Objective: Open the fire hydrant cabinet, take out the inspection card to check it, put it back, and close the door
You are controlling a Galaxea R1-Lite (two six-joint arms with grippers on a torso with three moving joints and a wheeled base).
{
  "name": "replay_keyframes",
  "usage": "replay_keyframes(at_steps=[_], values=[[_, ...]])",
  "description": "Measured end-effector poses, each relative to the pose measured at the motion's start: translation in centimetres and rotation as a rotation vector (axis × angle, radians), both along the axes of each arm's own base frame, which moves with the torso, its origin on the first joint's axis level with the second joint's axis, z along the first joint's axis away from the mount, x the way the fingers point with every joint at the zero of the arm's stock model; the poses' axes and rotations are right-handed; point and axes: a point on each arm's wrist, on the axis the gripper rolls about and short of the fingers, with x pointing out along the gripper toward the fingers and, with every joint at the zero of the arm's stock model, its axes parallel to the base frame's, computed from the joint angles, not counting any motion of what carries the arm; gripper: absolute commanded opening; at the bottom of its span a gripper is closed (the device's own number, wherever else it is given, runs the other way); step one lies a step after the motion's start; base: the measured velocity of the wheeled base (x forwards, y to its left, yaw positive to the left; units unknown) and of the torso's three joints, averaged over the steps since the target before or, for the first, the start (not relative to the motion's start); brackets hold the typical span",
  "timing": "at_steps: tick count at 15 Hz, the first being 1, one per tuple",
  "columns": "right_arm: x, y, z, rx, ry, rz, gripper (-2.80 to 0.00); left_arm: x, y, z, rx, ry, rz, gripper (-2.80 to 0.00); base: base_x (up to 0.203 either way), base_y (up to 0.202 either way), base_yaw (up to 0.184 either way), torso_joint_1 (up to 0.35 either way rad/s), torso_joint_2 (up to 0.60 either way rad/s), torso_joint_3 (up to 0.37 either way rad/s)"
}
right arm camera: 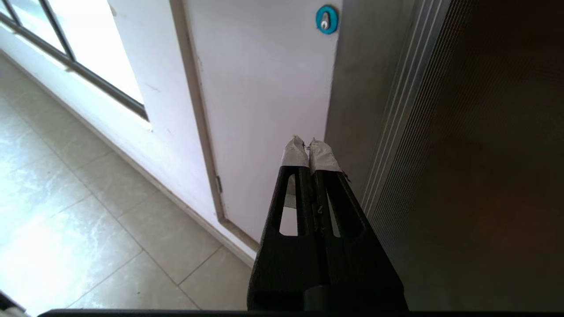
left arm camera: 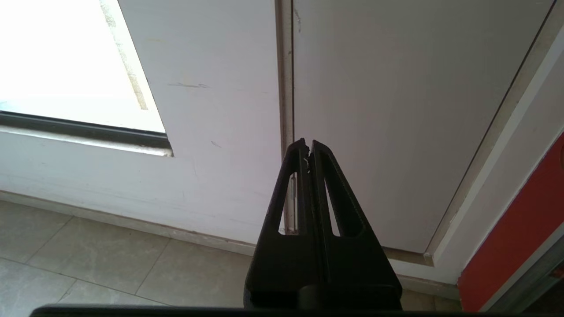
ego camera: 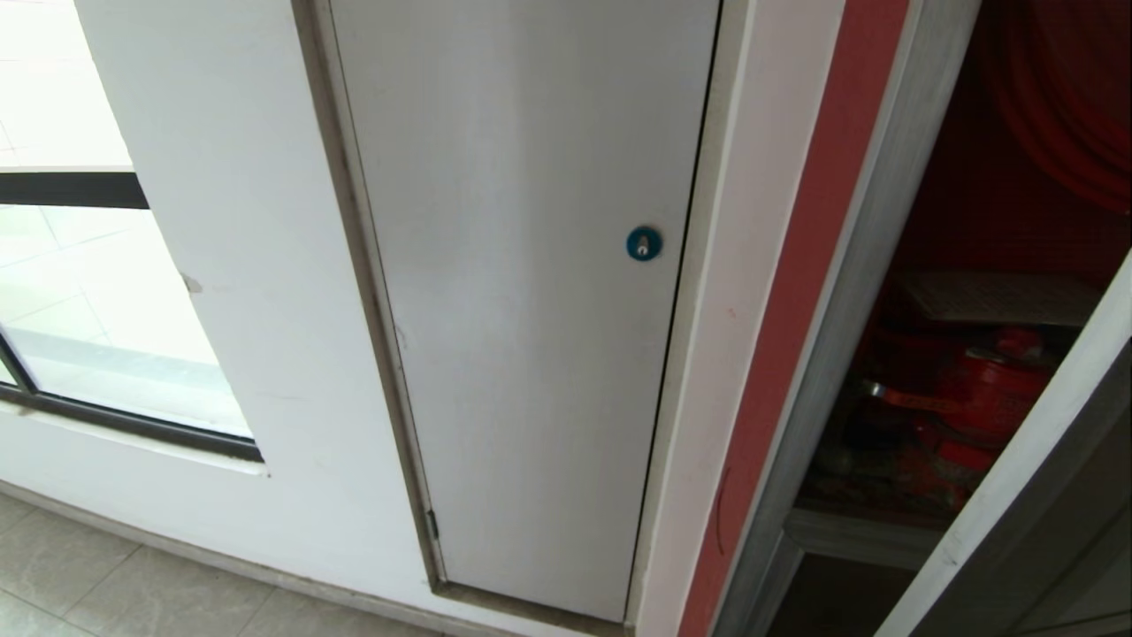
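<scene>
Silver-framed and glazed dark, the door (ego camera: 1017,522) stands ajar at the right of the fire hydrant cabinet (ego camera: 990,354) — likely stiff, heavy and slippery on the glass, so best taken by its metal edge. Right gripper (right arm camera: 308,145) hangs beside it, fingers together and empty; left gripper (left arm camera: 307,145) also closed, facing the white door (ego camera: 531,310).

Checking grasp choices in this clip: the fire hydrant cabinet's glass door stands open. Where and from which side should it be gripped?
Probably the door at its silver frame edge, approached head-on from the robot's side: it is a narrow strip jaws can straddle, while the dark glass is flat and offers nothing. The right gripper, shut, sits nearest.
</scene>
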Motion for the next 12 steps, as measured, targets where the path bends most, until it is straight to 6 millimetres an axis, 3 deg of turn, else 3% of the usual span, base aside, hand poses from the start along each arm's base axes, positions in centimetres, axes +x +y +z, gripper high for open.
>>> replay_keyframes(at_steps=[12], values=[[6.8, -0.1, 1.2, -0.002, -0.015, -0.079, -2.80, 0.0, 0.0, 0.0, 0.000, 0.000, 0.000, -2.80, 0.000, 0.000, 0.000, 0.000, 0.00, 0.000]])
